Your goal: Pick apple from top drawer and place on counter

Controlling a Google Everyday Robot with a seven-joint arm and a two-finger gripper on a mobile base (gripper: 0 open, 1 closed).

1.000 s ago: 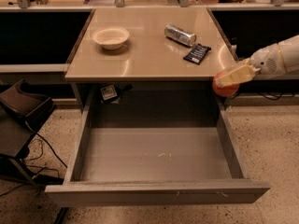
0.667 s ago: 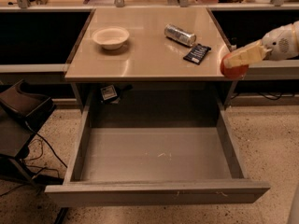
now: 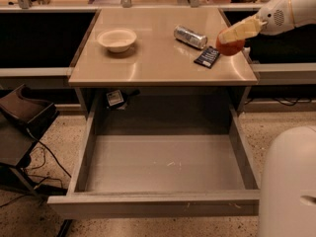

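Observation:
The apple (image 3: 230,48) is small, round and red-orange. My gripper (image 3: 236,36) is shut on it and holds it above the right edge of the counter (image 3: 158,58), close to the dark packet. The arm comes in from the upper right. The top drawer (image 3: 163,164) stands pulled out below the counter; its grey floor is bare.
On the counter lie a white bowl (image 3: 117,39) at the left, a silver can (image 3: 190,36) on its side and a dark packet (image 3: 208,57). Dark side shelves flank the counter. A black chair (image 3: 22,113) stands at the left. A white rounded robot part (image 3: 289,181) fills the lower right.
My gripper has carried the apple up and back, from beside the counter's right front corner to above its right edge.

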